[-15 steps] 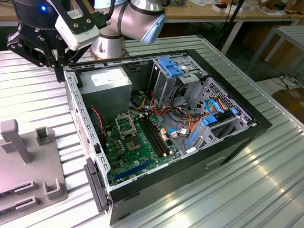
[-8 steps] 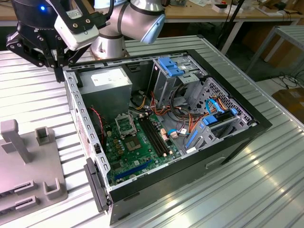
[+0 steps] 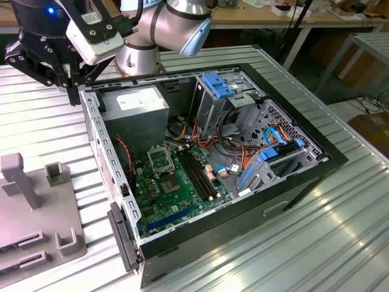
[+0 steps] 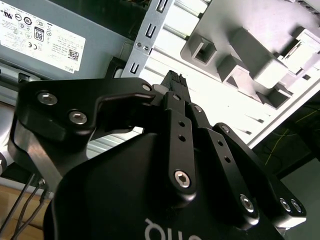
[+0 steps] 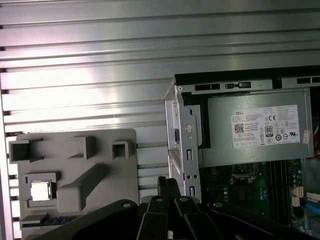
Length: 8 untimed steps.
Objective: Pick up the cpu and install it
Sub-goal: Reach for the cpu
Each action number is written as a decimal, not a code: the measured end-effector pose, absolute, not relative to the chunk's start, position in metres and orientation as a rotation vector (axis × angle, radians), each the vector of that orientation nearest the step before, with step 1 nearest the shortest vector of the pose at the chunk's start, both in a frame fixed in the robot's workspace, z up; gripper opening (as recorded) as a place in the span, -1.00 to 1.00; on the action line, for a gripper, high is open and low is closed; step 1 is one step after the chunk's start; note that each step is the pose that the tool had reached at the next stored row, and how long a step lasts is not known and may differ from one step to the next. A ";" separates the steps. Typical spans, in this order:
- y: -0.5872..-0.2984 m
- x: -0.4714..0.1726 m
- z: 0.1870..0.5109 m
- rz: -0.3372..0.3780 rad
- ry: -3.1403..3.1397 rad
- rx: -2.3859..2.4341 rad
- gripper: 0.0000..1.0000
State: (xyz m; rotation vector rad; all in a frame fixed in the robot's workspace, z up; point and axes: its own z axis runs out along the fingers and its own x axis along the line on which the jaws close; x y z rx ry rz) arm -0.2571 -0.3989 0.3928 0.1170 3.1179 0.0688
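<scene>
On the ribbed metal table (image 5: 75, 50) a grey tray (image 5: 127, 167) cradles the cpu (image 5: 40, 191), while the claw (image 5: 167, 182) hangs closed and empty.

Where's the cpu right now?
In the first wrist view the cpu lies in a square pocket of the grey holder, on the ribbed table outside the computer case; that holder is at the exterior view's left.

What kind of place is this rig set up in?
Looks like a robotics lab or workshop: an open computer case on a ribbed metal table, a grey fixture tray holding the cpu, and wooden workbenches behind.
</scene>
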 end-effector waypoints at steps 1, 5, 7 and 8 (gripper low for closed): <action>-0.399 -0.258 0.393 0.069 3.118 0.117 -0.79; -0.399 -0.259 0.393 0.069 3.118 0.117 -0.79; -0.399 -0.259 0.393 0.069 3.118 0.117 -0.79; -0.399 -0.259 0.393 0.069 3.118 0.117 -0.79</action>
